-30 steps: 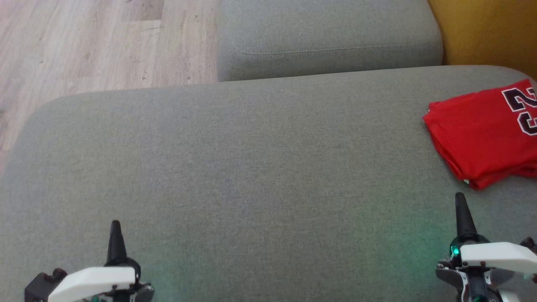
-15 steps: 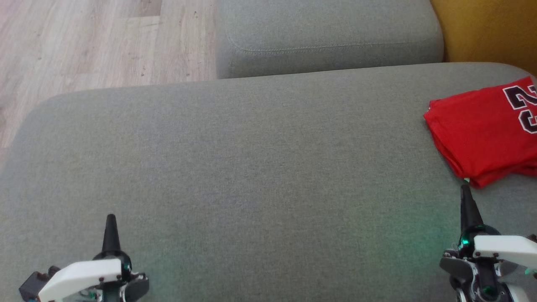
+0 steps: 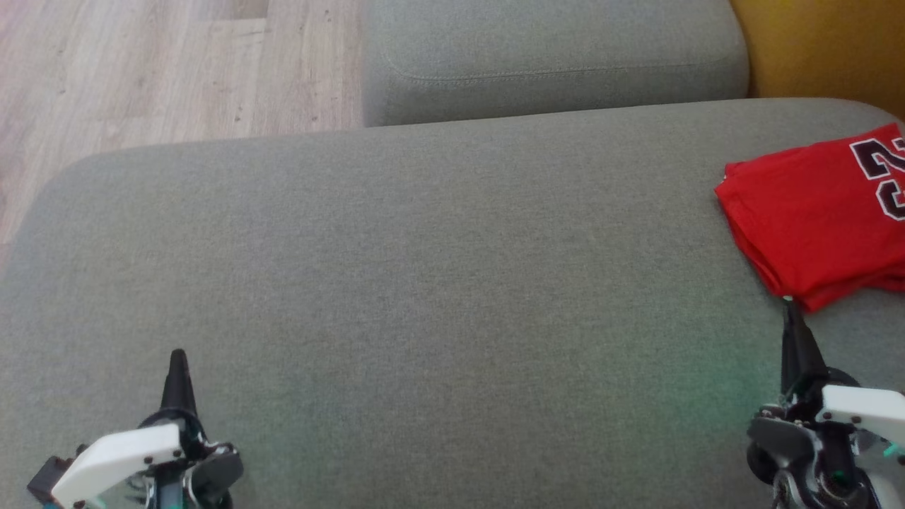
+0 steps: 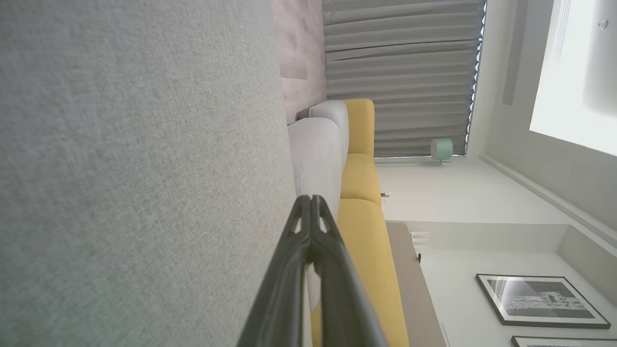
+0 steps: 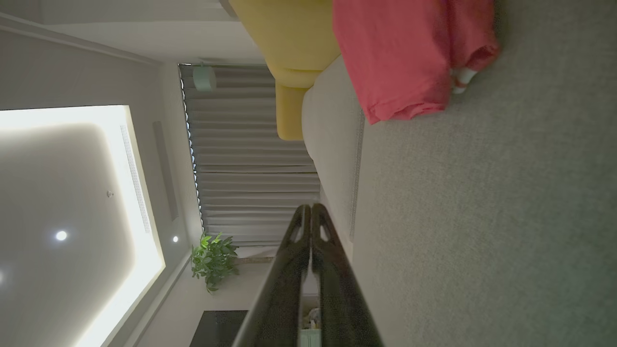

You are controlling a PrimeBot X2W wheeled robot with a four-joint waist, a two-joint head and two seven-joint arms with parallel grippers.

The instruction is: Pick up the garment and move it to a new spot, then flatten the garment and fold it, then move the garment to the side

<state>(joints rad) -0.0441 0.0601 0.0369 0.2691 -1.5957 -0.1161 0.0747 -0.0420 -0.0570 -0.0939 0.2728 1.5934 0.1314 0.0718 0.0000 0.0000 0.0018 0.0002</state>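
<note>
The garment (image 3: 813, 212), a red jersey with dark numerals, lies folded at the right edge of the grey sofa cushion (image 3: 438, 283). In the right wrist view the garment (image 5: 400, 53) sits at the top, apart from the fingers. My right gripper (image 3: 793, 311) is shut and empty, its tip just below the garment's near corner; I cannot tell if it touches. My left gripper (image 3: 177, 357) is shut and empty over the cushion's lower left. The left gripper (image 4: 311, 198) and the right gripper (image 5: 308, 206) each show both fingers pressed together.
A second grey cushion (image 3: 551, 56) lies beyond the main one. Wooden floor (image 3: 141, 71) shows at the upper left. A yellow seat (image 3: 827, 49) stands at the upper right, the same yellow seat (image 4: 361, 183) showing past the cushion's edge.
Both grippers have moved up a little in the head view, still shut. The whole picture has slid up a little, so the camera has moved. The garment lies as before.
</note>
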